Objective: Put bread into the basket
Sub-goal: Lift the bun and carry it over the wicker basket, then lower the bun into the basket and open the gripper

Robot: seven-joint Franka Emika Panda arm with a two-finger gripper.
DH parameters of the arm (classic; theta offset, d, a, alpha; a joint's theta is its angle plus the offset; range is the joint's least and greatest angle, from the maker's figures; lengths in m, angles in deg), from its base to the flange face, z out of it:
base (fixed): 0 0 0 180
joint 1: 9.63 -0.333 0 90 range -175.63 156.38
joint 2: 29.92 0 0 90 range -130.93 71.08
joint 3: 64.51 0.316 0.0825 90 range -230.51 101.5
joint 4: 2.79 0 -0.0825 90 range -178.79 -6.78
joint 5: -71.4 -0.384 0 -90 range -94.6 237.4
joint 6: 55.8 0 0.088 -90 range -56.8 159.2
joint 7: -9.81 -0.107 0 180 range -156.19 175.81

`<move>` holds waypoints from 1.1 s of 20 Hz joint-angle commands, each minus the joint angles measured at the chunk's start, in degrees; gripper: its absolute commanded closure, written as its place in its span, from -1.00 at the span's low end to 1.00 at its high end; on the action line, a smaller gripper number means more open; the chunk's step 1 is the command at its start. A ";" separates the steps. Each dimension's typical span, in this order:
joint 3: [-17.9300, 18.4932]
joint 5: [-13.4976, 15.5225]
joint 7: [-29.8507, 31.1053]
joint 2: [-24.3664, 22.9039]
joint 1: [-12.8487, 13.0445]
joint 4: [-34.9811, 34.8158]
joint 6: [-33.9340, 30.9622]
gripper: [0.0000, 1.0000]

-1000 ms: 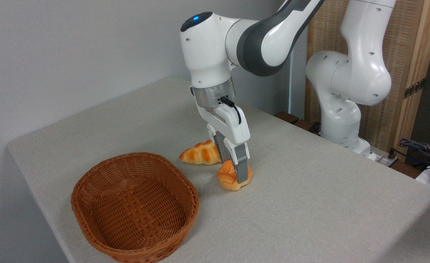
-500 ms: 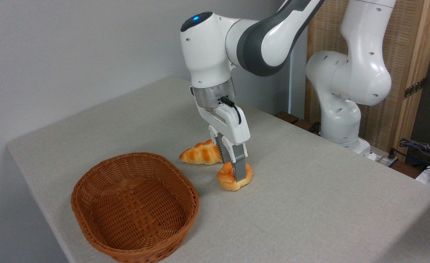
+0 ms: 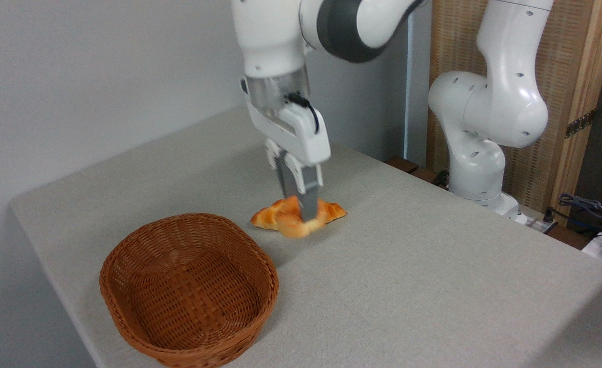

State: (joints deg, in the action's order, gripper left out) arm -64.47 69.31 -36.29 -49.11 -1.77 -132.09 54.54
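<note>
My gripper [image 3: 303, 212] is shut on the bread [image 3: 294, 225], a small round golden-orange bun. The bun hangs in the air above the table, blurred by motion, in front of the longer braided loaf [image 3: 331, 210]. The reddish-brown wicker basket [image 3: 189, 286] stands empty on the table, lower left of the gripper and apart from it. The near finger [image 3: 308, 197] covers the middle of the bun.
The braided loaf lies on the grey table [image 3: 408, 276] behind the held bun. The arm's white base [image 3: 480, 128] stands at the table's right rear. A wooden screen [image 3: 577, 92] and cables [image 3: 592, 209] are at the far right. The table's left edge runs close to the basket.
The gripper closed on the bun, then lifted it off the table and carried it up and to the left. The loaf and the basket have stayed put.
</note>
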 commanded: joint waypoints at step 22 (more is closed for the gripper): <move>-2.76 18.44 4.52 22.18 0.58 15.40 23.08 -1.00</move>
State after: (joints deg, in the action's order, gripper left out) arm -67.38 87.32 -32.49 -27.13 -1.25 -117.47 77.03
